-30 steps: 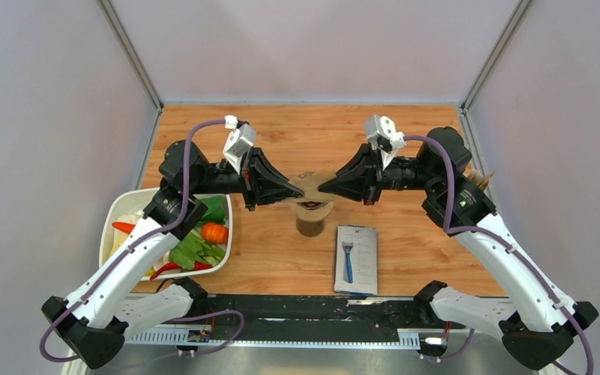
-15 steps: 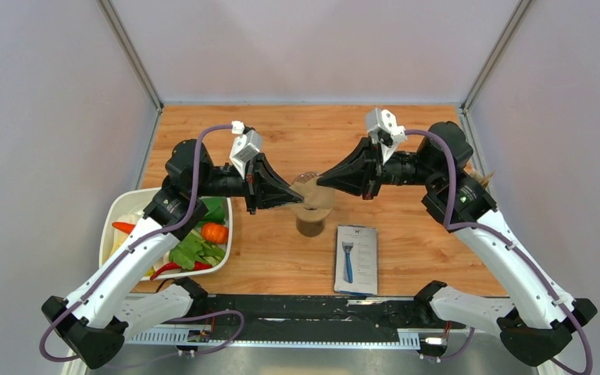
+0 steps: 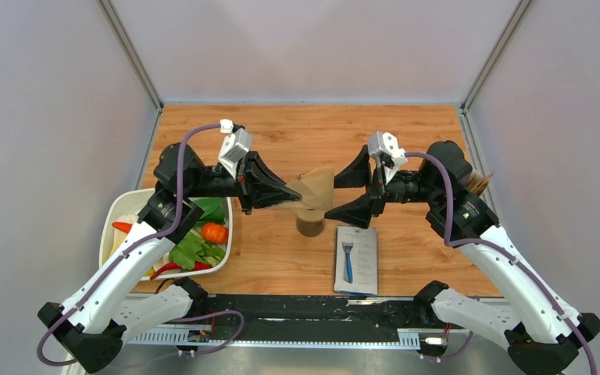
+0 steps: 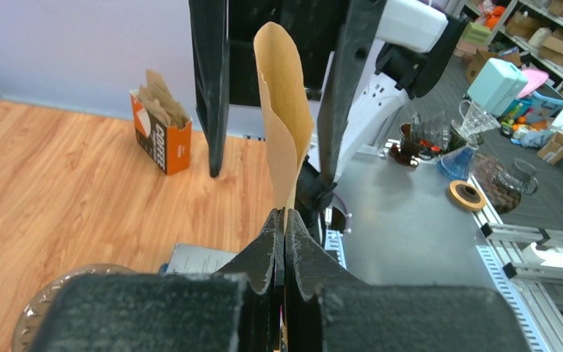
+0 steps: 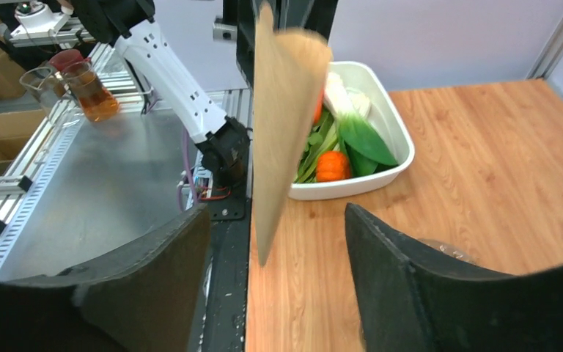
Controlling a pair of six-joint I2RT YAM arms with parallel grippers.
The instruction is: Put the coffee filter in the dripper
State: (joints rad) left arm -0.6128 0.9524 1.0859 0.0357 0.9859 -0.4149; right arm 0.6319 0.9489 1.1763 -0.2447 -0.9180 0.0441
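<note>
So the coffee filter (image 3: 318,187) is pinched by one edge in the left tool (image 3: 295,191), whose fingers are pressed tight together on the paper. It's held up in the air with its open end fanned out a bit. In the left wrist view the tan paper is seen standing straight up from the closed fingertips.

The right tool (image 3: 330,205) is spread wide apart and nothing is gripped in it. The filter sits between its two fingers, and in the right wrist view a gap is seen on both sides of the paper.

The dripper (image 3: 311,221) is parked on the tabletop (image 3: 281,133) right under the filter. From above, the filter's lower part overlaps the dripper's rim. Whether the two are actually touching can't be told from these angles, but the filter clearly isn't seated inside.

Other stuff around:
- A white dish (image 3: 134,193) loaded with vegetables is found at the left, under the left arm.
- A packaged blue razor (image 3: 356,259) is laid flat just near-right of the dripper.
- An orange box of spare filters (image 4: 160,132) is stood at the far right edge of the tabletop.
</note>
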